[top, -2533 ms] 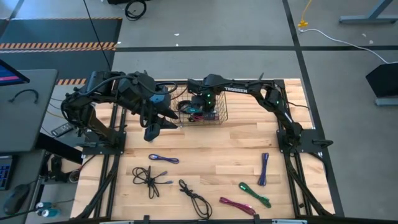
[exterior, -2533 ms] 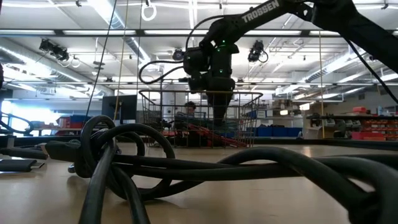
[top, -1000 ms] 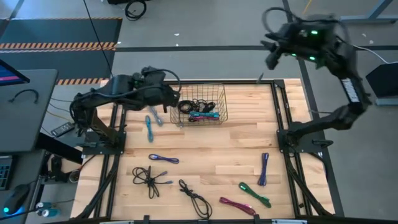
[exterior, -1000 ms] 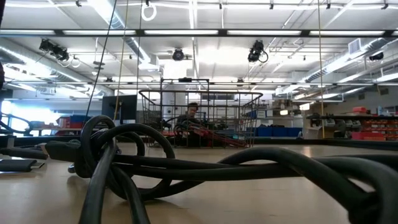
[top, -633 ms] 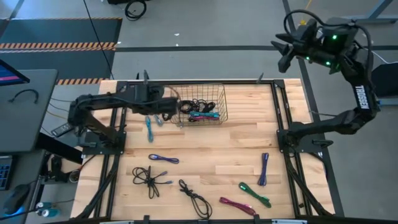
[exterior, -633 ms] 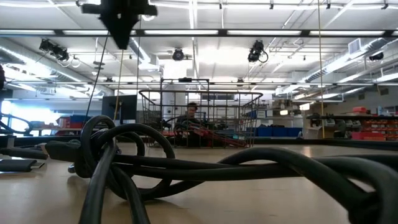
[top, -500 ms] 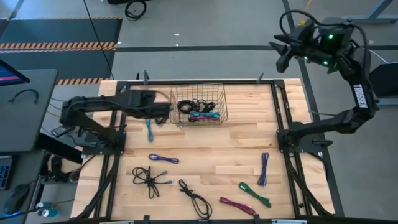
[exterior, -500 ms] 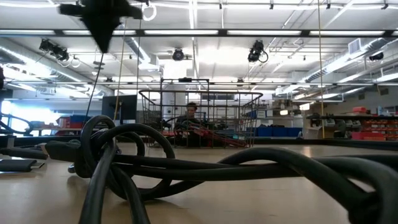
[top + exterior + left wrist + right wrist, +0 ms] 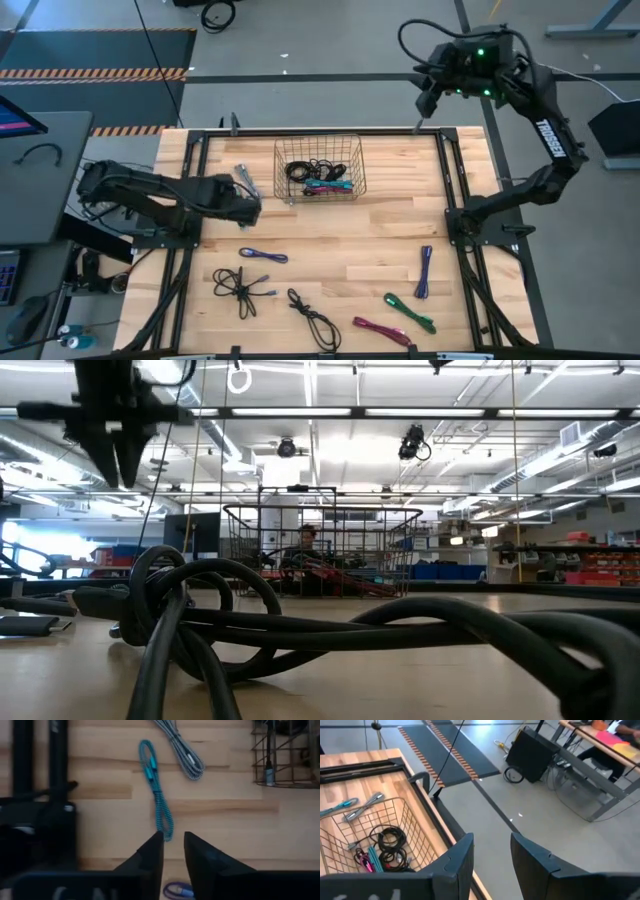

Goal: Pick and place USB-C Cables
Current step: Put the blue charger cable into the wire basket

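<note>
The left gripper (image 9: 173, 842) hangs low and outstretched over the teal braided cable (image 9: 156, 795), fingers slightly apart, empty. The right gripper (image 9: 491, 851) is raised beyond the wire basket (image 9: 320, 167), fingers apart, empty.

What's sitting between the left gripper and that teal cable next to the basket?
Nothing visible. In the left wrist view the left gripper hangs over bare wood with its jaws slightly apart and empty, the teal cable just ahead. A silver braided cable lies beside it, apart.
</note>
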Robot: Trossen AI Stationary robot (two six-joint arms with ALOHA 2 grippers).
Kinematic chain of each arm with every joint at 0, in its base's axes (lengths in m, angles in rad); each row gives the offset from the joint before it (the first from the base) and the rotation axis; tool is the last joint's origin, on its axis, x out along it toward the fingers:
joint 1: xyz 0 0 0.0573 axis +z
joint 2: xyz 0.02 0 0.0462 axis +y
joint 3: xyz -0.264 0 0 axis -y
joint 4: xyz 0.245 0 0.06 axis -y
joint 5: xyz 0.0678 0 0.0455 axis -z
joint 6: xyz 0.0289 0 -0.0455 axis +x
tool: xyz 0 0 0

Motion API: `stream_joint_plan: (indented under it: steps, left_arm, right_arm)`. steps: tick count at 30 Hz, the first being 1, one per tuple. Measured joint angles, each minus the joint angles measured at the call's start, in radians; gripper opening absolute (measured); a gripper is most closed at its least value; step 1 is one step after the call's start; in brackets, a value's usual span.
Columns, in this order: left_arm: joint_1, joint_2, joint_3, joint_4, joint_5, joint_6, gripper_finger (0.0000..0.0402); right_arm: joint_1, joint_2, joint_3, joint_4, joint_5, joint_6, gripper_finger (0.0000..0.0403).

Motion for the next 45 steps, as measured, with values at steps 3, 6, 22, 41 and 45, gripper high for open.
stream_joint_plan:
  steps: [3,6,22,41,45]
  left_arm:
    - [0.0,0.001,-0.097,0.1,0.0,-0.031,0.0113]
    - [0.0,0.001,-0.189,0.169,0.025,-0.089,0.014]
    - [0.08,0.001,-0.413,0.464,-0.006,-0.129,0.022]
    - [0.249,0.002,-0.415,0.498,-0.032,0.038,0.0218]
    - [0.253,0.016,-0.415,0.506,-0.032,0.07,0.0218]
  right_arm:
    - [0.0,0.016,0.0,0.005,-0.003,-0.002,0.0135]
    - [0.0,0.023,0.0,0.005,-0.012,-0.003,0.0135]
    - [0.0,0.023,0.0,0.038,-0.1,-0.023,0.0135]
    - [0.001,0.022,0.0,0.038,-0.284,-0.03,0.0135]
    - [0.001,0.022,0.0,0.038,-0.285,-0.03,0.0135]
